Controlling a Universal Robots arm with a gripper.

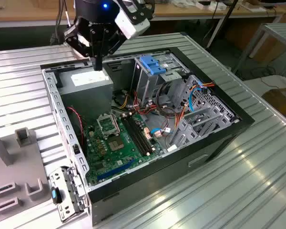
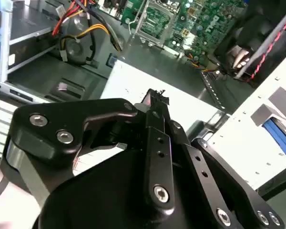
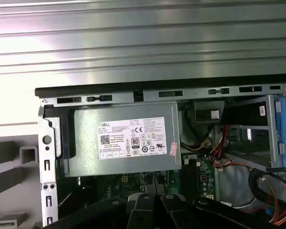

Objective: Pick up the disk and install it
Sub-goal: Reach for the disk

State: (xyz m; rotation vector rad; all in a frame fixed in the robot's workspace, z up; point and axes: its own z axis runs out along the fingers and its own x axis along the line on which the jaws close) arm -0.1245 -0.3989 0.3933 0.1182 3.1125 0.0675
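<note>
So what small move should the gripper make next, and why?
Probably lift clear, open, and move away. The gripper hangs shut, holding nothing, over the power supply box, and that box is not the part it must pick up.

Exterior view looks down on the power supply (image 1: pixel 90 82) from well off; both wrist views face it close above. All share it.

Matte black gripper (image 2: pixel 155 98): jointed link bars (image 2: pixel 157 157), rounded knuckles, silver socket screws (image 2: pixel 161 193) at pivots. Above it, glossy black wrist (image 1: pixel 96 16) with small blue light (image 1: pixel 105 5). White boxy housing (image 1: pixel 129 21) beside wrist.
</note>
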